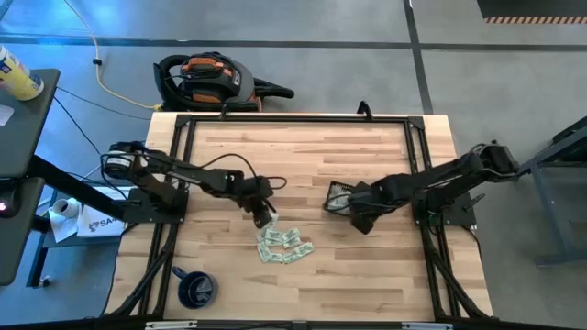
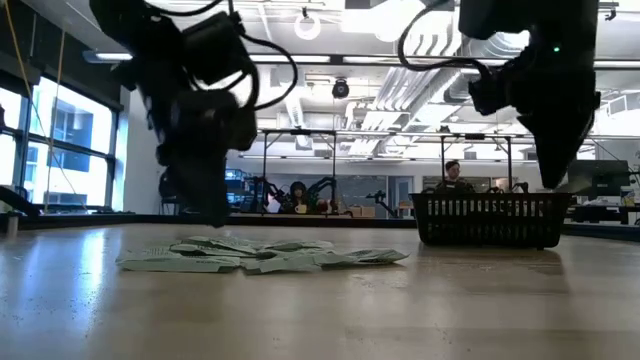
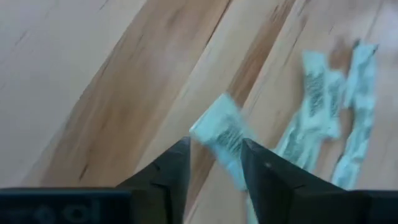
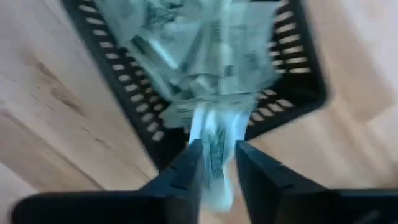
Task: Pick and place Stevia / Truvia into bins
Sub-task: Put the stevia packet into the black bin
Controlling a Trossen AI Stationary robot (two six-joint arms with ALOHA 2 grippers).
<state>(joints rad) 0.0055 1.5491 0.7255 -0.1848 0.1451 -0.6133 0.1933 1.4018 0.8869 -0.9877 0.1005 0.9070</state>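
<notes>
On the wooden table (image 1: 367, 275) the left hand (image 1: 263, 215) hovers low just beside the loose pile of Stevia sachets (image 1: 284, 246), at the pile's edge nearest the left arm. Its wrist view shows its two dark fingers (image 3: 168, 180) parted, with one pale green and white sachet (image 3: 224, 140) showing in the gap between them; I cannot tell whether it is pinched or merely lying on the wood beneath, so that hand reads as spread. More sachets lie scattered just beyond it on the boards. From table height the pile (image 2: 265, 257) lies flat and overlapping, with the left arm's dark bulk hanging above its near end. Well apart from the pile, toward the right arm, sits the black tray (image 1: 338, 197), its slotted walls plain from table level (image 2: 490, 220). The right hand (image 1: 362, 218) is held right at the tray's edge, and from its wrist the tray's wall (image 4: 124, 87) surrounds a heap of sachets already inside. Between that hand's fingers (image 4: 186, 168) a sachet (image 4: 214, 146) hangs on edge, over the tray's near rim; the fingers stand close on either side of it, pinching it. A dark blue mug (image 1: 196, 289) stands at the table's front corner, on the left arm's side, far from both hands.
</notes>
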